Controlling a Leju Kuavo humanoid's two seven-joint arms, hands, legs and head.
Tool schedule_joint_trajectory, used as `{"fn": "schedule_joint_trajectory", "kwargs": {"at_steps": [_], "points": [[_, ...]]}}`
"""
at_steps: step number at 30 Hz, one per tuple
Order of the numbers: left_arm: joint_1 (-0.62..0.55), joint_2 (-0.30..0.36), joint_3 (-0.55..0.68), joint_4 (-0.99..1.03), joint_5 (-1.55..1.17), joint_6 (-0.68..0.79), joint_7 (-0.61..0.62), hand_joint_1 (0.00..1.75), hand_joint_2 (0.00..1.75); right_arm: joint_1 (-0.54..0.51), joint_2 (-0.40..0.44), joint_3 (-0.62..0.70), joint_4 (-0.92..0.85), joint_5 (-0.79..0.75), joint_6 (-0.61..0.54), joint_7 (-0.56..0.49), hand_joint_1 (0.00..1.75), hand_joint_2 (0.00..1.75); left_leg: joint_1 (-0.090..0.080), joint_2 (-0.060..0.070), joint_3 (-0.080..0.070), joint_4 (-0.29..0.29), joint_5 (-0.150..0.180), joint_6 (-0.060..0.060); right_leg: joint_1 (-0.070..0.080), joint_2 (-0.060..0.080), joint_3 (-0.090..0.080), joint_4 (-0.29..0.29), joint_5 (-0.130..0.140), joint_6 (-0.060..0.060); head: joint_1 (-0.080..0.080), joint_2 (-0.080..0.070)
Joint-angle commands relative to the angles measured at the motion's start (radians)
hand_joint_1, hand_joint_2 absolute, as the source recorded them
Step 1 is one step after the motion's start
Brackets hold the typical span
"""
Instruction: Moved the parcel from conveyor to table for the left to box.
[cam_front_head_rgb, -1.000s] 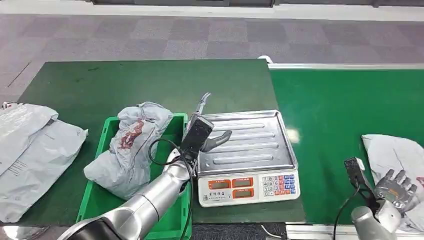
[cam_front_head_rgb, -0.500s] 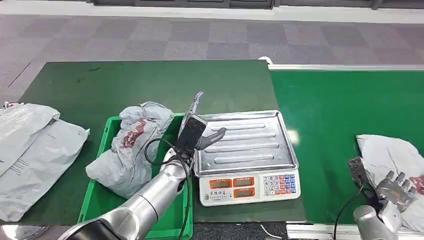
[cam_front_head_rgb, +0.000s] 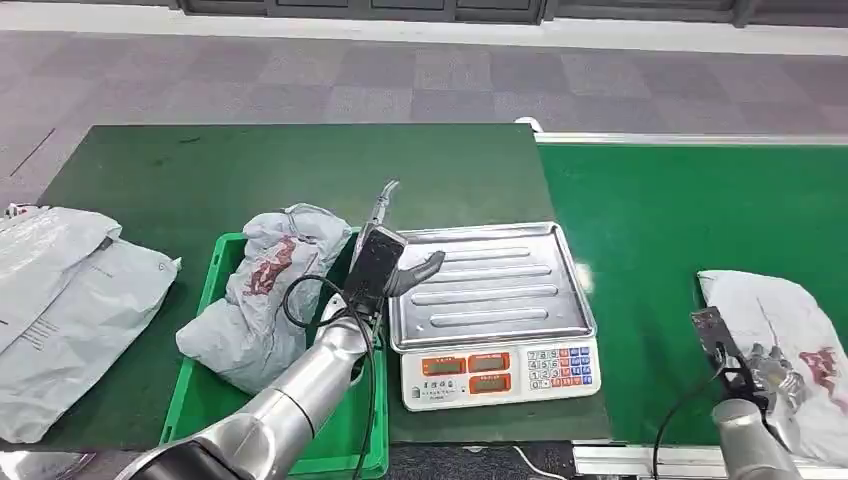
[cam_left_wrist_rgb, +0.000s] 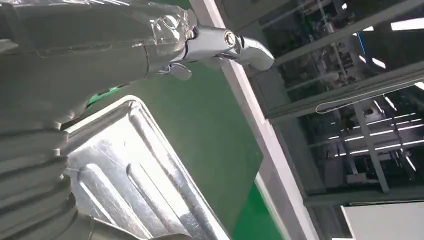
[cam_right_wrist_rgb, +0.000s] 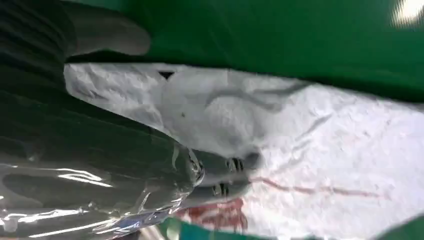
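Crinkled grey plastic mailers (cam_front_head_rgb: 70, 300) lie flat at the table's left. A green plastic crate (cam_front_head_rgb: 200, 400) holds a lumpy grey bag (cam_front_head_rgb: 262, 295) with red print. The left hand (cam_front_head_rgb: 400, 262) hovers empty, fingers apart, over the scale (cam_front_head_rgb: 495, 310) — ribbed steel tray, red displays. On the green conveyor (cam_front_head_rgb: 660, 250), the right hand (cam_front_head_rgb: 775, 370) presses onto the wrinkled grey parcel (cam_front_head_rgb: 780, 320) — grip unclear.
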Motion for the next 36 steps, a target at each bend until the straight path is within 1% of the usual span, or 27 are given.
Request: {"fn": "schedule_joint_trajectory", "kwargs": {"at_steps": [1, 2, 5, 7, 13, 16, 23, 26, 29, 30, 31, 33, 34, 36], "points": [[-0.030, -0.006, 0.129, 0.033, -0.032, -0.022, 0.023, 0.00, 1.75, -0.055, 0.108, -0.077, 0.054, 0.037, 0.025, 0.042, 1.75, 1.75, 0.003, 0.006, 0.000, 0.000, 0.000, -0.001, 0.003, 0.005, 0.000, -0.003, 0.003, 0.000, 0.000, 0.000], [-0.031, -0.008, 0.141, 0.036, -0.039, -0.024, 0.025, 0.00, 1.75, -0.060, 0.111, -0.087, 0.051, 0.051, 0.024, 0.046, 1.75, 1.75, 0.003, 0.009, -0.001, -0.001, 0.001, -0.001, 0.002, 0.008, -0.001, -0.004, 0.005, 0.000, 0.000, 0.000], [-0.030, -0.006, 0.144, 0.036, -0.042, -0.026, 0.023, 0.00, 1.75, -0.059, 0.111, -0.089, 0.047, 0.055, 0.023, 0.045, 1.75, 1.75, 0.001, 0.008, -0.001, -0.001, 0.002, -0.001, 0.001, 0.008, -0.002, -0.004, 0.005, -0.001, 0.000, 0.000], [-0.030, -0.010, 0.164, 0.039, -0.053, -0.034, 0.022, 0.00, 1.75, -0.059, 0.121, -0.106, 0.031, 0.085, 0.018, 0.047, 1.75, 1.75, 0.000, 0.005, -0.001, 0.000, 0.003, 0.002, 0.000, 0.006, -0.001, -0.003, 0.006, 0.003, 0.000, 0.000], [-0.027, -0.014, 0.173, 0.036, -0.063, -0.042, 0.022, 0.00, 1.75, -0.061, 0.131, -0.119, 0.015, 0.104, 0.017, 0.053, 1.75, 1.75, 0.000, 0.005, -0.001, -0.001, 0.003, 0.002, 0.000, 0.005, -0.001, -0.004, 0.005, 0.002, 0.000, 0.000], [-0.020, -0.016, 0.190, 0.030, -0.080, -0.050, 0.023, 0.00, 1.75, -0.051, 0.156, -0.161, -0.033, 0.121, 0.021, 0.033, 1.75, 1.75, 0.000, 0.003, -0.001, -0.003, 0.002, 0.001, 0.000, 0.003, -0.001, -0.004, 0.004, 0.001, 0.000, 0.000], [-0.020, -0.016, 0.190, 0.030, -0.080, -0.050, 0.023, 0.00, 1.75, -0.051, 0.156, -0.161, -0.033, 0.121, 0.021, 0.033, 1.75, 1.75, 0.000, 0.004, -0.001, -0.002, 0.001, 0.000, 0.000, 0.004, -0.002, -0.003, 0.003, 0.000, 0.000, 0.000], [-0.017, -0.016, 0.203, 0.026, -0.090, -0.053, 0.020, 0.00, 1.75, -0.043, 0.183, -0.182, -0.086, 0.142, 0.015, -0.008, 1.75, 1.75, 0.000, 0.003, -0.002, -0.003, 0.002, 0.000, 0.000, 0.003, -0.003, -0.003, 0.002, 0.000, 0.000, 0.000], [-0.013, -0.016, 0.224, 0.024, -0.112, -0.054, 0.017, 0.00, 1.75, -0.022, 0.253, -0.191, -0.245, 0.184, 0.014, -0.061, 1.75, 1.75, 0.000, 0.004, -0.002, -0.003, 0.001, 0.000, 0.000, 0.004, -0.003, -0.003, 0.002, 0.000, 0.000, 0.000], [-0.011, -0.016, 0.232, 0.024, -0.120, -0.054, 0.014, 0.00, 1.75, -0.013, 0.280, -0.187, -0.314, 0.192, 0.017, -0.063, 1.75, 1.75, 0.000, 0.005, -0.003, -0.002, 0.001, 0.001, 0.000, 0.005, -0.004, -0.002, 0.003, 0.000, 0.000, 0.000], [-0.010, -0.016, 0.232, 0.024, -0.131, -0.045, 0.012, 0.00, 1.75, -0.007, 0.296, -0.176, -0.363, 0.205, -0.014, -0.089, 1.75, 1.75, 0.000, 0.005, -0.003, -0.002, 0.001, 0.000, 0.000, 0.005, -0.004, -0.002, 0.003, 0.000, 0.000, 0.000], [-0.006, -0.016, 0.230, 0.023, -0.140, -0.039, 0.011, 0.00, 1.75, 0.010, 0.346, -0.142, -0.529, 0.227, -0.023, -0.092, 1.75, 1.75, -0.001, 0.005, -0.004, -0.002, 0.001, 0.000, 0.000, 0.006, -0.006, -0.001, 0.002, 0.000, 0.000, 0.000], [-0.005, -0.016, 0.227, 0.026, -0.145, -0.032, 0.011, 0.00, 1.75, 0.015, 0.360, -0.119, -0.598, 0.235, -0.022, -0.089, 1.75, 1.75, -0.001, 0.007, -0.004, -0.002, 0.001, -0.001, -0.001, 0.007, -0.007, 0.000, 0.002, -0.001, 0.000, 0.000], [-0.006, -0.016, 0.224, 0.035, -0.151, -0.025, 0.012, 0.00, 1.75, 0.010, 0.368, -0.081, -0.688, 0.264, -0.056, -0.099, 1.75, 1.75, -0.002, 0.007, -0.005, -0.002, 0.001, -0.001, -0.002, 0.006, -0.009, 0.002, 0.002, -0.001, 0.000, 0.000]]}}
